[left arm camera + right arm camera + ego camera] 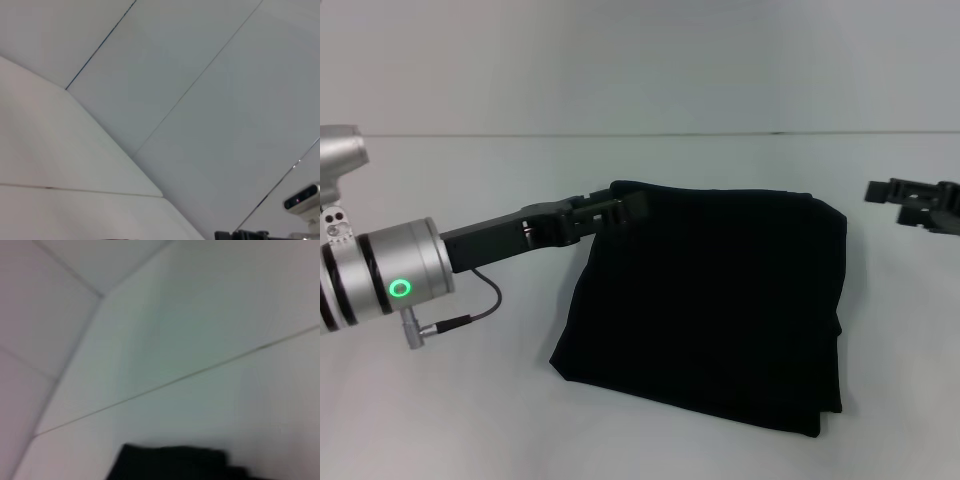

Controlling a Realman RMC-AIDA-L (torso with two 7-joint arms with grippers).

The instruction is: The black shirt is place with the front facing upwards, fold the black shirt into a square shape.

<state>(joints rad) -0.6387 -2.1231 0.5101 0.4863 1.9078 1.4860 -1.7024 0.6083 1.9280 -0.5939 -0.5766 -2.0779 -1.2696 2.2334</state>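
White tabletop (440, 420) spreads bare around the black shirt (720, 300), which lies folded into a rough square at centre, its edges layered at the near right corner. At its far left corner sits the left gripper (620, 210), grip state unclear. Far right, apart, hangs the right gripper (910, 200), open.

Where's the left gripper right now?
In the head view the left gripper is at the far left corner of the folded black shirt, left of centre on the table.
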